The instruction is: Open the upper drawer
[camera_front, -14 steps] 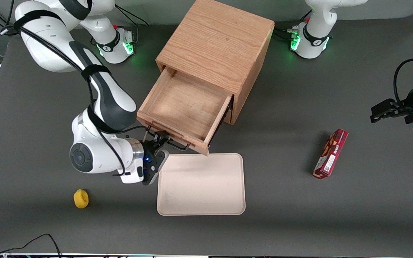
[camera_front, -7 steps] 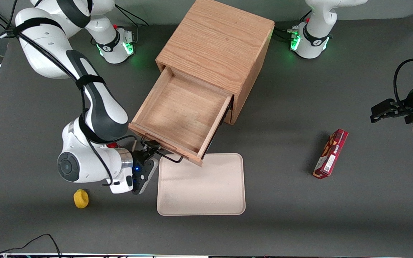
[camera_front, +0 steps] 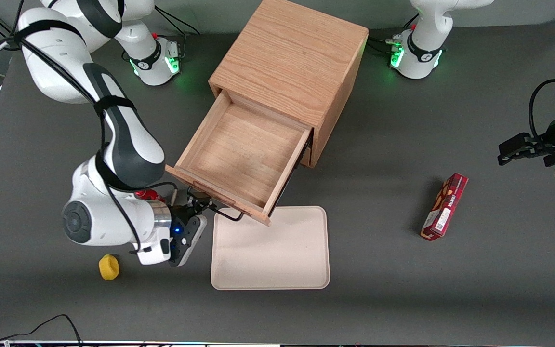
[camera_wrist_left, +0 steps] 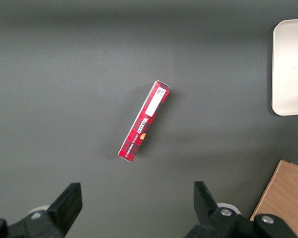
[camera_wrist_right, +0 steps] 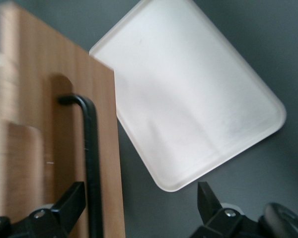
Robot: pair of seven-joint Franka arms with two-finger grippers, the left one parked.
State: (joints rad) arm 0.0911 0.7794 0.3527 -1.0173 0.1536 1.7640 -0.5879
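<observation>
The upper drawer [camera_front: 239, 154] of the oak cabinet [camera_front: 292, 58] stands pulled far out, its inside bare. Its long black wire handle [camera_front: 224, 213] runs along the drawer front, nearest the front camera. My right gripper [camera_front: 195, 202] is at the handle's end toward the working arm's side. In the right wrist view the fingers [camera_wrist_right: 72, 203] are spread wide. The handle [camera_wrist_right: 92, 148] runs between them, close beside one finger, against the drawer front [camera_wrist_right: 39, 124]. The gripper [camera_wrist_right: 139, 208] grips nothing. The bottom drawer front is hidden under the open drawer.
A cream tray [camera_front: 270, 250] lies on the table just in front of the drawer; it also shows in the right wrist view [camera_wrist_right: 188, 99]. A yellow object [camera_front: 109, 267] lies near the working arm. A red box [camera_front: 444, 206] lies toward the parked arm's end.
The drawer has slid farther out of the cabinet, toward the front camera and the working arm's end. The right gripper and wrist moved the same way with the handle.
</observation>
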